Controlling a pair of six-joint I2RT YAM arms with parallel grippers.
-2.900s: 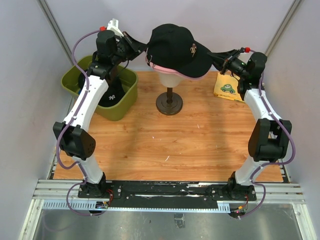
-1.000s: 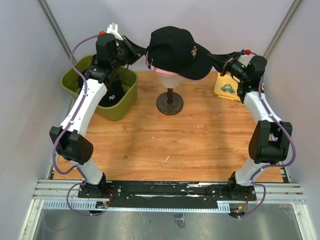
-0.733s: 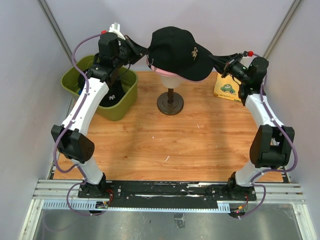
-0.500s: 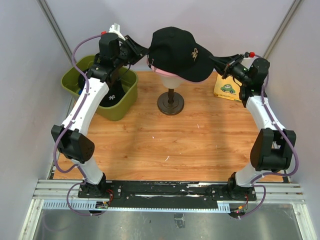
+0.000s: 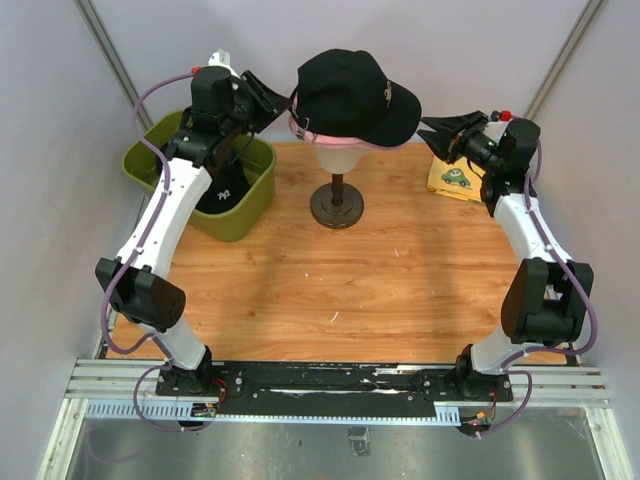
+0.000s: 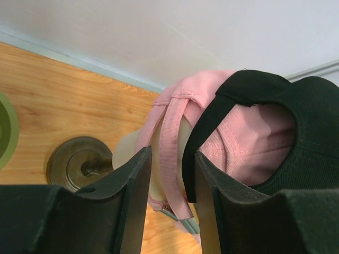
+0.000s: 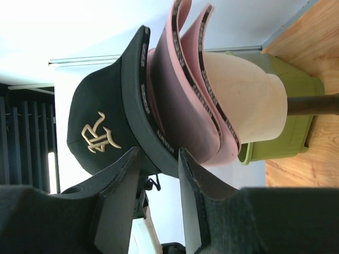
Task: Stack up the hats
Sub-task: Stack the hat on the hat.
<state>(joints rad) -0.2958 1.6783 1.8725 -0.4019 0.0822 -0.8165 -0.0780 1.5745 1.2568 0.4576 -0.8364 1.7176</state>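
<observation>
black cap (image 5: 352,92) over two pink caps (image 5: 330,136) on the cream head (image 5: 335,157), left end effector (image 5: 280,100) spread beside it, right end effector (image 5: 430,132) spread near it

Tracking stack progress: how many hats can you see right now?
4: black cap atop two pink caps on the mannequin head; second black cap in the green bin. Others may be hidden.
</observation>
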